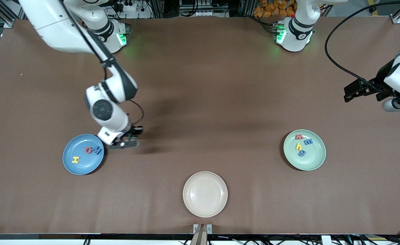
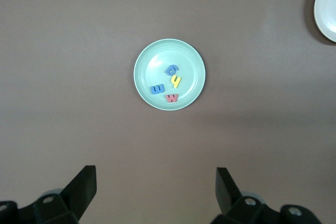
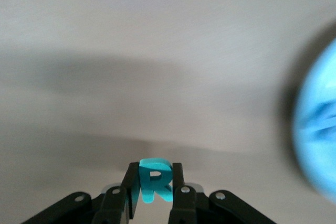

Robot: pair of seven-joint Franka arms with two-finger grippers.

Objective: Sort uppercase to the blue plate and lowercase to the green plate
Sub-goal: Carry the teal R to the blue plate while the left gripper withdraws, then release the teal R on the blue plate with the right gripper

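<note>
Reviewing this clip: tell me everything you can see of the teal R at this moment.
The teal R is a small, chunky capital letter that looks like soft foam, with a pale face and brighter teal sides. It stands upright, pinched between the two black fingers of the right gripper, which is shut on it. Its sides are partly hidden by the fingers. It is held above the brown table, beside the blue plate, not in it. The front view hides the letter, but it does not rest on the table.
</note>
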